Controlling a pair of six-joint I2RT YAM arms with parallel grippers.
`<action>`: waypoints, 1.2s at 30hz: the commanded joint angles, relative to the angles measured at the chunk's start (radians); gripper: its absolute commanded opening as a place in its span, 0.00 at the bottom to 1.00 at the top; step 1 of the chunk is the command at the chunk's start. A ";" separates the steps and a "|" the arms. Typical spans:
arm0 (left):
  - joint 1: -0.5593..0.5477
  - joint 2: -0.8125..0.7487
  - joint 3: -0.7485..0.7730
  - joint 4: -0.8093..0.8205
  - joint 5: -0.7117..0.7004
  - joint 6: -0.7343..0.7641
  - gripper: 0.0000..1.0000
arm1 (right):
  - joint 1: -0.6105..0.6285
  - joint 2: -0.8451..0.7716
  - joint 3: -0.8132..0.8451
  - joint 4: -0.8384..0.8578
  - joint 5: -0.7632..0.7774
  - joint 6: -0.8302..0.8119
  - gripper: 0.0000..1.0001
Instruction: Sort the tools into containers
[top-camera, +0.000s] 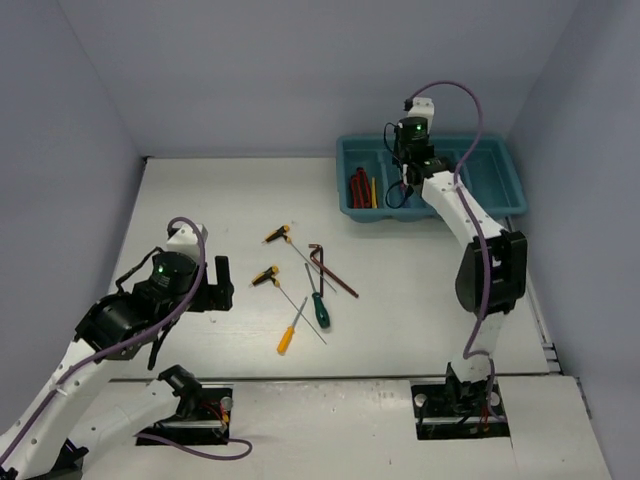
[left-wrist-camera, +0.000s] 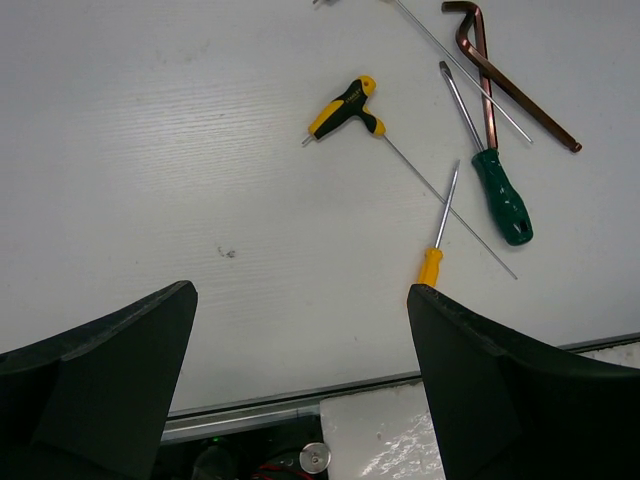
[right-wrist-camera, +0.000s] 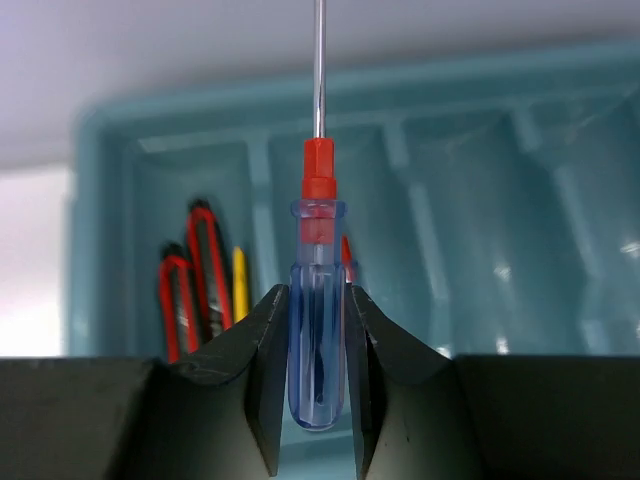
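Note:
My right gripper (right-wrist-camera: 317, 345) is shut on a blue-handled screwdriver (right-wrist-camera: 317, 320) with a red collar, its shaft pointing away. It holds it above the teal tray (right-wrist-camera: 470, 200), over the second compartment from the left. In the top view that gripper (top-camera: 402, 186) hangs over the tray (top-camera: 500, 190). Red-handled pliers (right-wrist-camera: 185, 285) and a yellow-handled tool (right-wrist-camera: 240, 280) lie in the left compartment. My left gripper (left-wrist-camera: 300, 335) is open and empty above the table's near edge, with a yellow screwdriver (left-wrist-camera: 431, 262), a green screwdriver (left-wrist-camera: 503, 197), a T-handle (left-wrist-camera: 345, 105) and two dark hex keys (left-wrist-camera: 505, 75) ahead of it.
In the top view the loose tools lie mid-table: two yellow-black T-handles (top-camera: 277, 235) (top-camera: 265, 277), two hex keys (top-camera: 330, 265), the green screwdriver (top-camera: 321, 310) and the yellow screwdriver (top-camera: 287, 338). The left gripper (top-camera: 222, 285) sits left of them. Walls enclose the table.

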 joint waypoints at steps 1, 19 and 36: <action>0.007 0.041 0.031 0.070 -0.039 -0.010 0.85 | -0.020 0.114 0.008 0.007 -0.118 -0.026 0.08; 0.006 0.066 -0.031 0.136 0.199 0.117 0.89 | 0.020 -0.083 -0.084 0.006 -0.015 0.029 0.60; -0.144 0.498 -0.167 0.304 0.358 -0.014 0.88 | 0.144 -0.855 -0.641 -0.054 0.016 0.213 0.64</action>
